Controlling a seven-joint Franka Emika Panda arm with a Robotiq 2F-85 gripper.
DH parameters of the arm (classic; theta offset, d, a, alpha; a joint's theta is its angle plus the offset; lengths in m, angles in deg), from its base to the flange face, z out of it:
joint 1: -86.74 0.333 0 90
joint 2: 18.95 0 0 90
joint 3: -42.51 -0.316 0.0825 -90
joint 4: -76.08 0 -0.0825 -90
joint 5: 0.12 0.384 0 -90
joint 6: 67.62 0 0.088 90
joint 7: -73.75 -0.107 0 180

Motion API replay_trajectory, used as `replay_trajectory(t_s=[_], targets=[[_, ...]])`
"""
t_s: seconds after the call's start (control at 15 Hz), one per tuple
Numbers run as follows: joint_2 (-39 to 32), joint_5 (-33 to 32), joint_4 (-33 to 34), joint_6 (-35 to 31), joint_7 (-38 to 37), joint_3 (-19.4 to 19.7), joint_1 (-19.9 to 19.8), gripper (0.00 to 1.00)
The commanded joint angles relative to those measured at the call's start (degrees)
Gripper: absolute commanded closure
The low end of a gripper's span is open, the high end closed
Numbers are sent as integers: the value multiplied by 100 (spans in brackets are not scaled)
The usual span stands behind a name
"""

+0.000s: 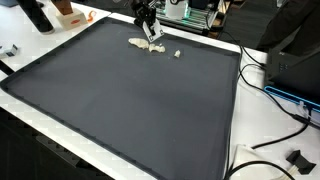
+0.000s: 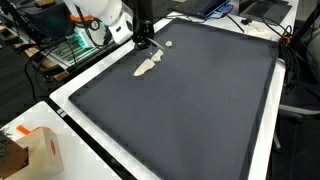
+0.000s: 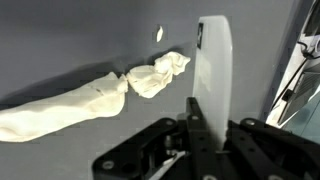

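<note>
My gripper is shut on a flat white strip that stands up from between the fingers. It hangs over the far end of a dark grey mat, as both exterior views show: gripper, gripper. Just beside it on the mat lies an elongated piece of white dough, with a smaller piece at its end, seen too as the dough and dough. A small white scrap lies apart from the dough, scrap, scrap.
The mat lies on a white table. Cables and black parts lie off one side. A cardboard box stands at a corner. Green-lit equipment stands behind the arm.
</note>
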Motion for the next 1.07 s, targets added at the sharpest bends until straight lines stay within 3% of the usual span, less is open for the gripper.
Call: replay_trajectory(t_s=[0.0,0.6,1.0], targets=[[45,-7,-29,-42,-342,-123,-115,99],[165,-73,-77,-441,-1622,-290,-39,99],[430,-630,-183,-826,-3219,-557,52,99]])
